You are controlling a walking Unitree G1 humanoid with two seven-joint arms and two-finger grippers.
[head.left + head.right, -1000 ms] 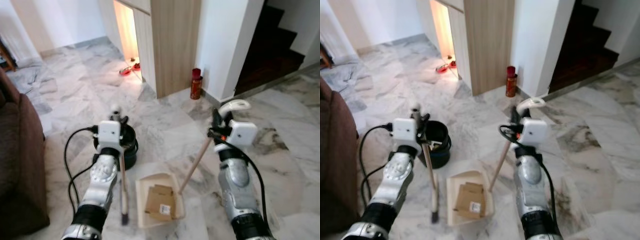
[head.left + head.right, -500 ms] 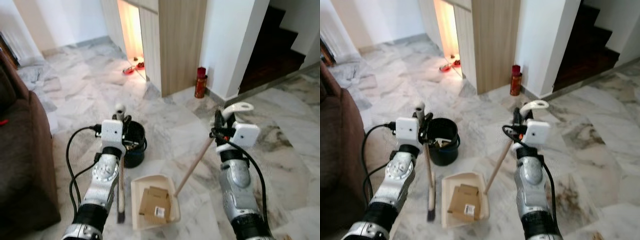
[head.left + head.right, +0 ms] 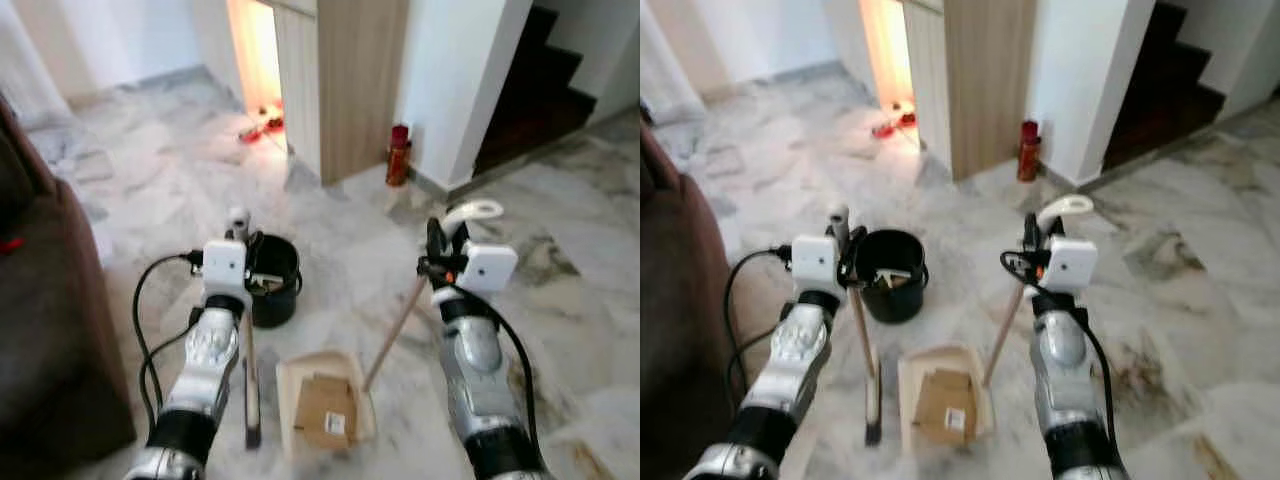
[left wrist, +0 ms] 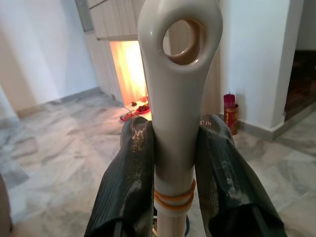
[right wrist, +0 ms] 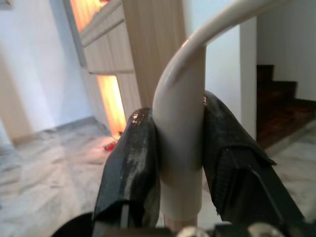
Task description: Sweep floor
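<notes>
While the robot is standing over the marble floor (image 3: 560,330), its left gripper (image 4: 173,163) is clamping both black fingers (image 4: 129,177) tight against the cream handle of the broom (image 3: 247,350), whose bristle end is resting on the floor just beside the dustpan (image 3: 325,410). The right gripper (image 5: 180,158) is likewise closed hard on the curved cream grip of the dustpan's long wooden handle (image 3: 392,335), which is slanting down to the pan between the two arms. Pieces of brown cardboard (image 3: 325,408) are lying inside the pan. Compared with a second ago, the whole scene is sitting differently in the head views: the black bucket (image 3: 272,280) is now lying further to the right, just ahead of the broom, which suggests the robot is moving and not that the things themselves are shifting. The cardboard is staying in the pan throughout. That probably means the collecting is done and the load is being carried to the bucket for emptying; tipping the pan too early could spill it.
</notes>
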